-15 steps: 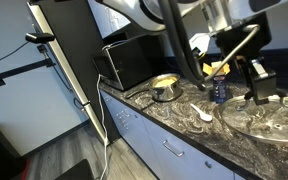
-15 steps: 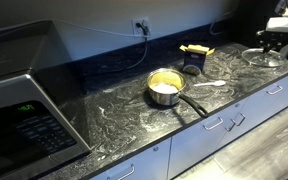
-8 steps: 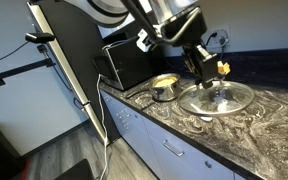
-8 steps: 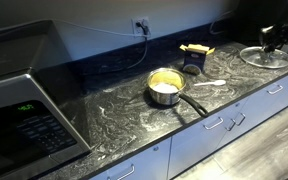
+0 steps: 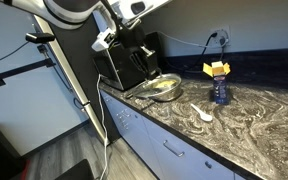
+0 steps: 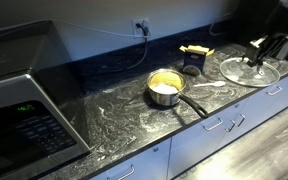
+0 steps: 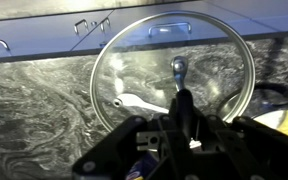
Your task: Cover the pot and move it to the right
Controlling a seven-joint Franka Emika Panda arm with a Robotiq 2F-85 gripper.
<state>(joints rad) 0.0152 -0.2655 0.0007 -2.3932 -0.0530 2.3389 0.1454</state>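
Centrally on the dark marbled counter (image 6: 114, 125) we see the pot (image 6: 164, 88), a shiny steel vessel with a yellowish inside and a long dark handle, standing uncovered. Well apart from it, near the edge of that exterior view, the claw (image 6: 272, 46) holds the glass lid (image 6: 249, 70) tilted above the counter. In the wrist view we note the claw's fingers (image 7: 184, 105) drawn narrow around the lid's knob (image 7: 179, 68), with a white spoon (image 7: 139, 102) visible through the glass and a yellowish part of the pot at the picture's side. Behind the pot stands a small blue box (image 6: 193, 66) with open yellow flaps at its top; the spoon lies on the counter near it. At the counter's far end sits a microwave (image 6: 24, 105), and a cord is plugged into a wall outlet (image 6: 141, 24).
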